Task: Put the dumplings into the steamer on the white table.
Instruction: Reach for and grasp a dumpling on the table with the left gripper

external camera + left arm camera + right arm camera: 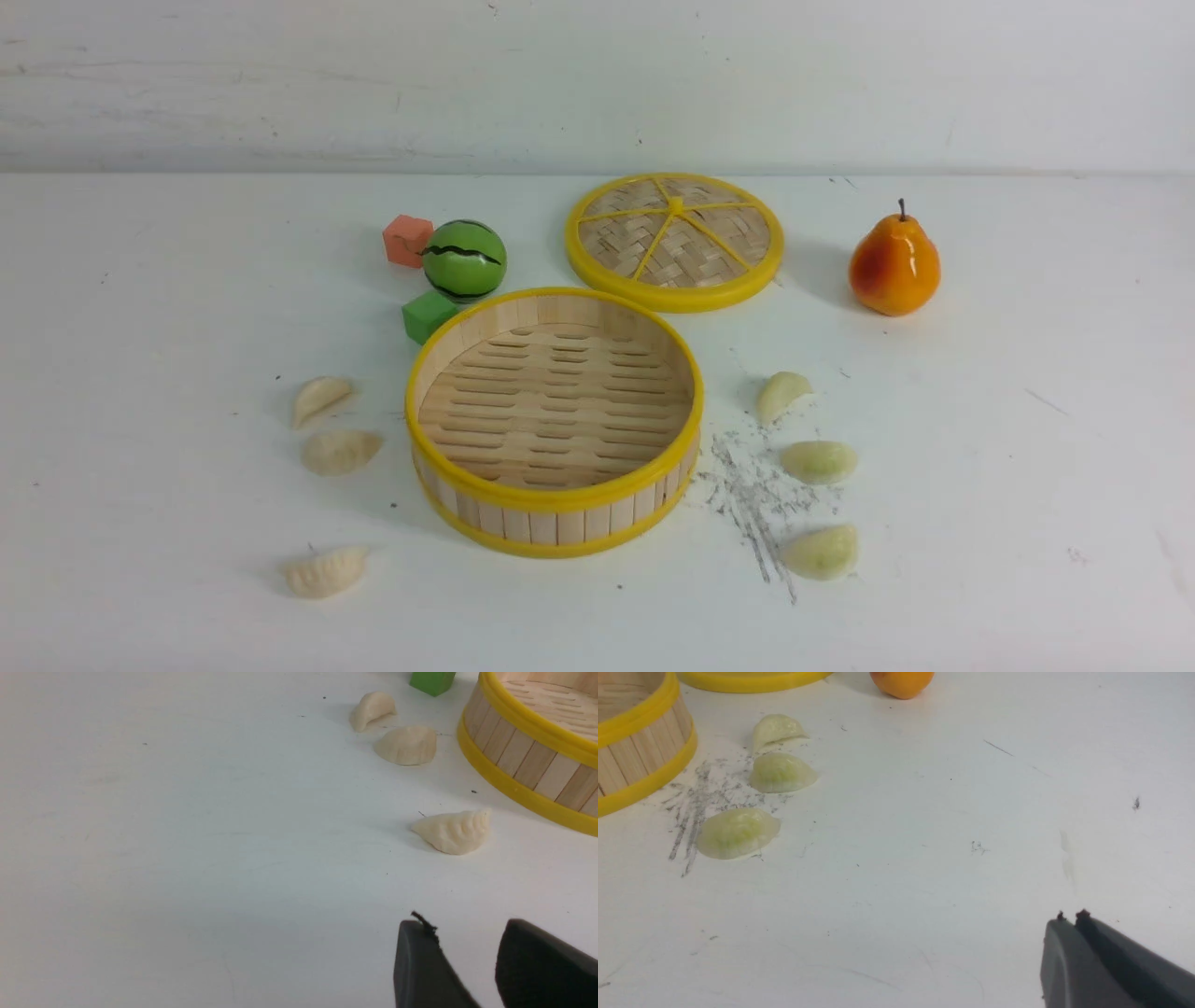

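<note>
The steamer (560, 499) is seen upright near the middle of the white table (1027, 467). Three cream dumplings (341, 451) are laid toward the table's left edge and three greenish dumplings (819, 461) toward its right edge, all apart from the steamer. The left gripper (462, 933) is seen over bare tabletop with its fingers apart, while the right gripper (1071, 917) is shown with fingers pressed together.

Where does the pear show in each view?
Front: the pear stands back right, to the right of the woven lid.
Left wrist: not in it.
Right wrist: the pear is partly cropped, beyond the greenish dumplings.
Shared landmark: the steamer.
</note>
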Robot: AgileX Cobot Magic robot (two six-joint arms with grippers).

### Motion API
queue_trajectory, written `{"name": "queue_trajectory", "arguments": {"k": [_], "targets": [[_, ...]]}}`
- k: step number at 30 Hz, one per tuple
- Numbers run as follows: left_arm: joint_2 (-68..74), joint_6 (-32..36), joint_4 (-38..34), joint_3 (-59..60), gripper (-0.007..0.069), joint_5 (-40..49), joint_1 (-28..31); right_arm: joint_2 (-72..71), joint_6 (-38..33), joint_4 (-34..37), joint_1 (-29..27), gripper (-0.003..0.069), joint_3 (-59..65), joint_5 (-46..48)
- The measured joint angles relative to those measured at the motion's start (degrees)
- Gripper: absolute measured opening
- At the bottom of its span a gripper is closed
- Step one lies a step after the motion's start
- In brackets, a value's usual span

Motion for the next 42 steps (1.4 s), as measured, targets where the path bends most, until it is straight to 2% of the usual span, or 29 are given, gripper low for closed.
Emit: {"name": "queue_trajectory", "arguments": {"k": [36, 42], "targets": [[0.0, 0.0, 0.7, 0.0, 0.0237, -0.1, 0.0, 0.0, 0.0, 0.0, 0.0, 0.0064, 0.0, 0.0], [0.0, 0.0, 0.6, 0.0, 0.0237, -4.6, 0.0, 0.0, 0.0, -2.2, 0.0, 0.0077, 0.4, -3.2]]}}
